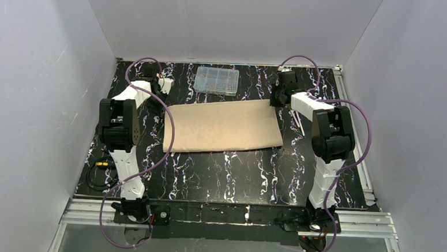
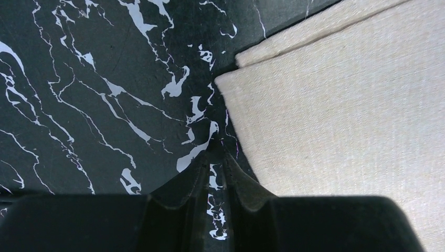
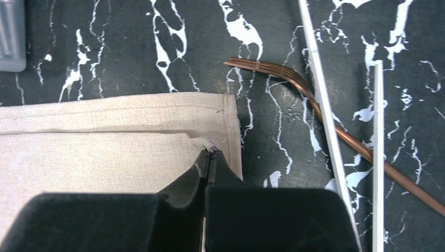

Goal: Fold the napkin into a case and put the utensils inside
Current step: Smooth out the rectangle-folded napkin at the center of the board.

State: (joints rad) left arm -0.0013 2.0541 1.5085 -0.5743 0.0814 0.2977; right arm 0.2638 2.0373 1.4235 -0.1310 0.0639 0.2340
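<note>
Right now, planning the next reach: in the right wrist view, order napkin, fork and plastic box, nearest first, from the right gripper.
1. napkin, pinched by the right gripper.
2. fork, to the right.
3. plastic box, upper left corner.

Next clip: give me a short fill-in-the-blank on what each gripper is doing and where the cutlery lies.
1. The right gripper is shut on the ____, near its corner.
2. The left gripper is over the bare table and holds ____.
3. A copper ____ lies on the table, crossed by two white sticks.
Missing words: napkin; nothing; fork.
</note>
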